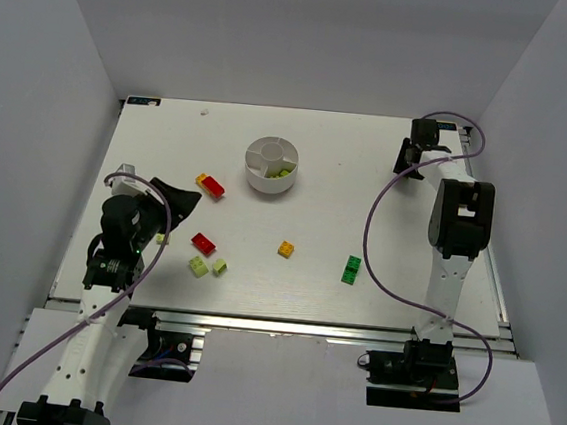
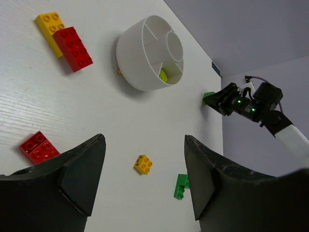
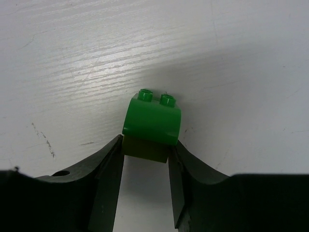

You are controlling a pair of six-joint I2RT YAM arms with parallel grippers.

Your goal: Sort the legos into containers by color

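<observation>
The white round dish point(image 1: 271, 164) point(image 2: 137, 58) stands at the table's back centre, with pale lime legos point(image 1: 279, 173) point(image 2: 164, 75) in one wedge. At the far right back, my right gripper point(image 3: 146, 141) point(image 1: 407, 164) is shut on a dark green lego point(image 3: 152, 121) point(image 2: 208, 97) that rests on the table. My left gripper point(image 2: 145, 164) point(image 1: 179, 202) hovers open and empty at the left. Loose on the table lie a yellow and red pair point(image 1: 210, 184), a red lego point(image 1: 202, 242), three lime ones point(image 1: 208, 266), an orange one point(image 1: 286, 249) point(image 2: 143, 164) and a green one point(image 1: 352, 268) point(image 2: 181, 186).
White walls close the table in at the left, back and right. The right arm's purple cable point(image 1: 379, 212) loops over the right part of the table. An aluminium rail point(image 1: 273, 322) runs along the near edge.
</observation>
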